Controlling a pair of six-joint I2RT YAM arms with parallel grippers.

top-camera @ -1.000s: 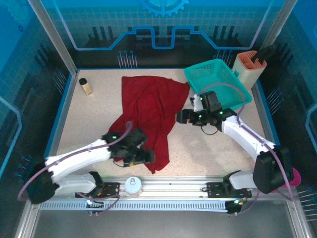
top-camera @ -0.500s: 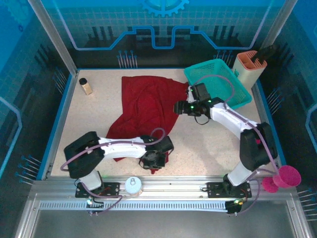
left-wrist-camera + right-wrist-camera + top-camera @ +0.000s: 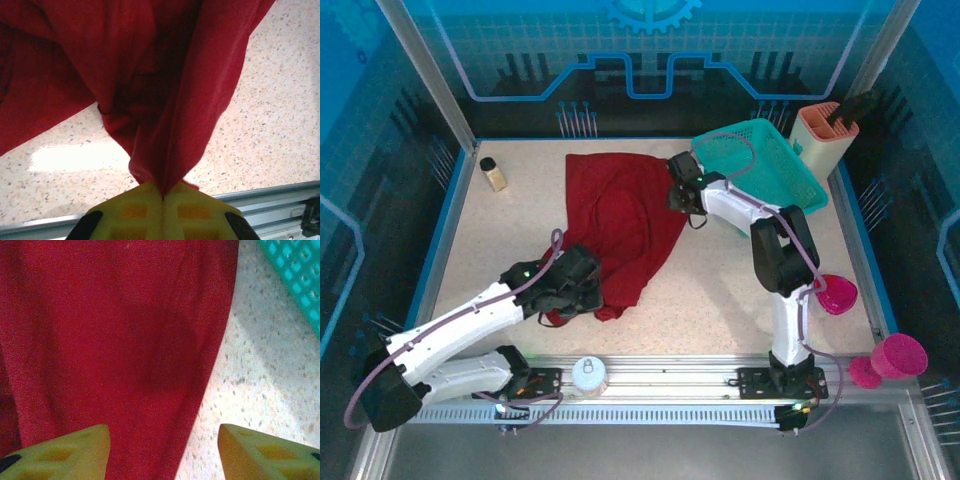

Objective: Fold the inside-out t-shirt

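On the table (image 3: 740, 290), top view: we note the t-shirt (image 3: 625, 215) lying mid-table in a rumpled, slanted heap, its far right corner just beside the basket (image 3: 760, 160). The left gripper (image 3: 582, 290) sits at the near bottom end of the cloth, the right gripper (image 3: 678, 190) at the far right edge. Left wrist view: jaws pressed together, pinching a gathered tuck of cloth that fans up in deep folds; speckled tabletop on either side. Right wrist view: jaws spread, one finger over the cloth and one over bare table, straddling the shirt's edge and holding nothing; teal mesh in the corner. Risks, as we judge them: the left pinch looks bunched and may hold several layers, so a pull could drag the heap instead of spreading it. The right jaws, closing so near the edge, could let the hem slip out. Cloth is soft, matte, dark red, limp; the basket is rigid open mesh.
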